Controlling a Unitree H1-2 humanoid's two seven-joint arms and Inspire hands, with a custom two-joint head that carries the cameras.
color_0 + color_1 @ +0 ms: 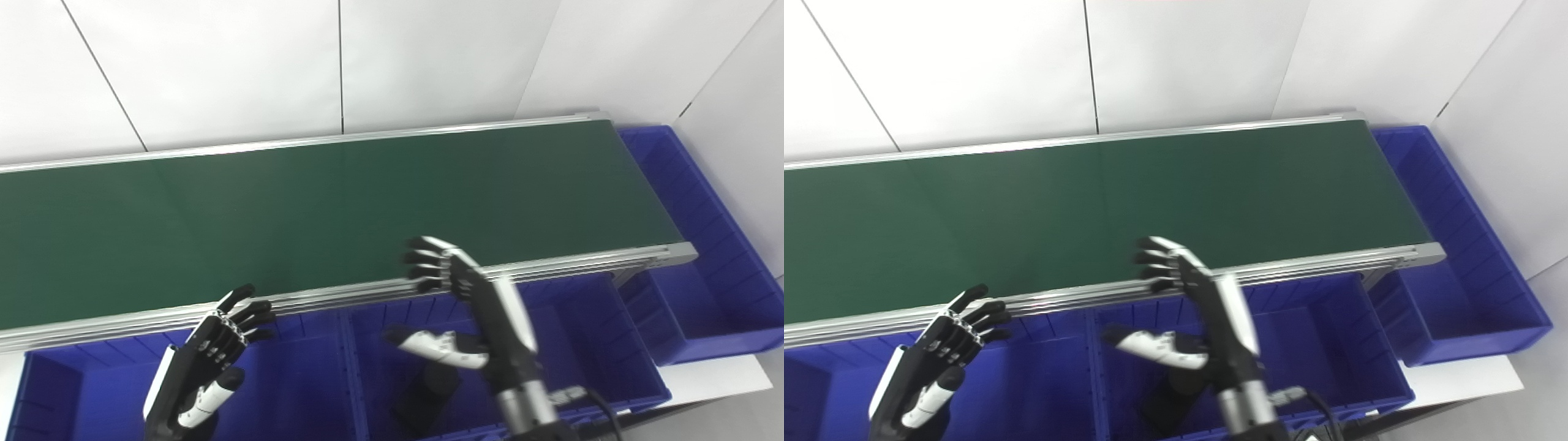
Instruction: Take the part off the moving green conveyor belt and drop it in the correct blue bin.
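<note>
The green conveyor belt (pixel 318 214) runs across the view with no part showing on it. A dark, roughly cylindrical part (pixel 427 392) lies in the middle blue bin (pixel 576 331), under my right hand (pixel 471 318). That hand hovers open above the bin at the belt's near rail, fingers spread, thumb pointing left, holding nothing. My left hand (pixel 205 361) is open too, fingers apart, over the left blue bin (pixel 288 380) just short of the rail.
A third blue bin (pixel 704 245) stands at the belt's right end, by the white wall. The aluminium rail (pixel 343 294) edges the belt's near side. A white sheet (pixel 716 376) lies under the bins at the right.
</note>
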